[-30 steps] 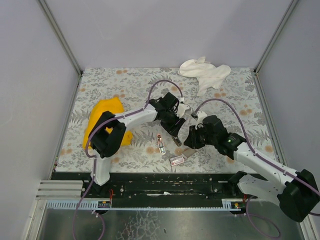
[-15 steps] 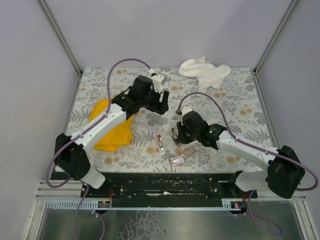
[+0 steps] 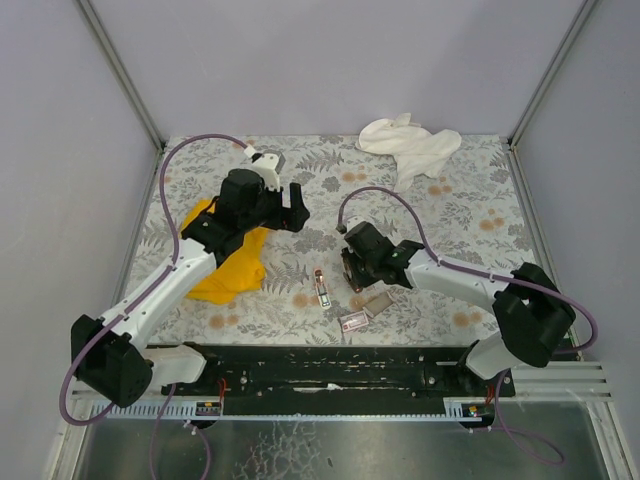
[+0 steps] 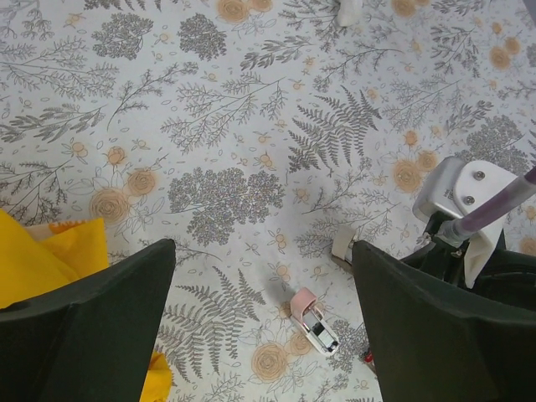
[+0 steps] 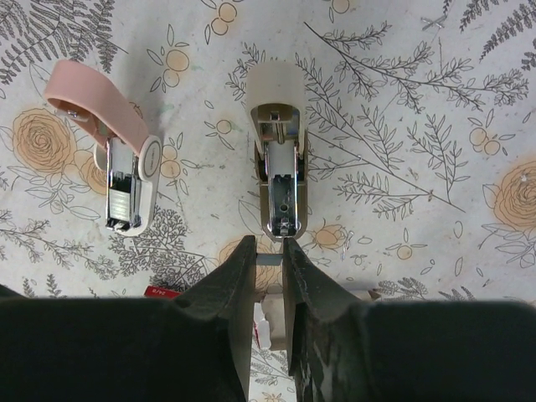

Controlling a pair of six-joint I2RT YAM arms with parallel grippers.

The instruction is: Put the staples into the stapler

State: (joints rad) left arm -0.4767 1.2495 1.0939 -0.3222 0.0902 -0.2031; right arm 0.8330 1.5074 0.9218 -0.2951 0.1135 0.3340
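Yellow cloth (image 3: 222, 262) at 9 o'clock on the bench (image 3: 470, 200), left fingers (image 4: 92, 327) spread wide, empty, pink stapler (image 5: 117, 163) mid-bench, staples box (image 3: 352, 321) at its 5 o'clock, whole only overhead, beige stapler (image 5: 280, 159) beside pink one, plain only from right wrist, right fingers (image 5: 222, 293) drawn close, cannot tell if gripping

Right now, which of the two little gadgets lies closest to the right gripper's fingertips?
The pale beige one, straight ahead of the right gripper. The pink stapler lies farther off to one side, its lid swung open.

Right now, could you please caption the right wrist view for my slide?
Narrow-set right claw points at a pale stapler, the open pink stapler lying beside it.
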